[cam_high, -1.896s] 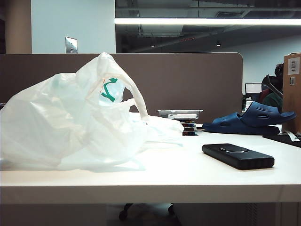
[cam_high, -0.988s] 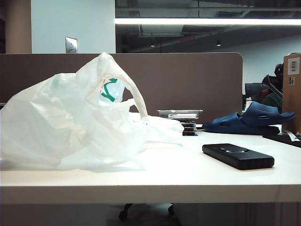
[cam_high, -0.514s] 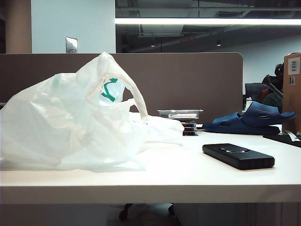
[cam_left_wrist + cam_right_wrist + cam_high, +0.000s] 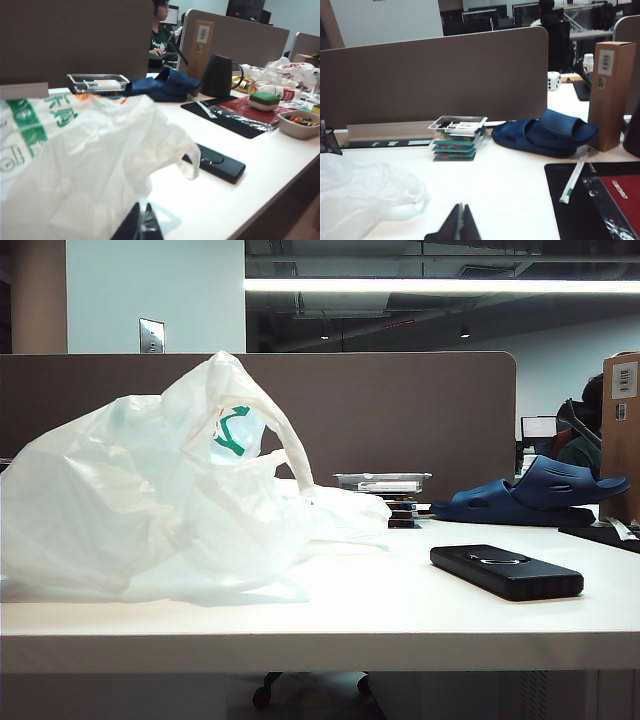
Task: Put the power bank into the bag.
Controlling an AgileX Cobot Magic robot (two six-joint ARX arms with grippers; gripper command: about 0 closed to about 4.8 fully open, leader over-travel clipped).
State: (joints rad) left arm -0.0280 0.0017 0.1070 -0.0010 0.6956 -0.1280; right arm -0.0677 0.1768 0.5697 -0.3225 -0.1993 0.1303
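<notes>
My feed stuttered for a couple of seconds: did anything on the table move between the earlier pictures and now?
Nothing on the table visibly changed. The power bank lies flat right of the bag, apart from it, as before; the sandals stay behind it. Neither arm enters the exterior view. The left pincer and right pincer are shut, holding nothing.

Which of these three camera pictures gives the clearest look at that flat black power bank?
The exterior view: the power bank lies whole and unobstructed on the table, its small silvery mark visible. The left wrist view shows it too, but the bag's loop handle partly hides its left end. The right wrist view does not show it at all.
</notes>
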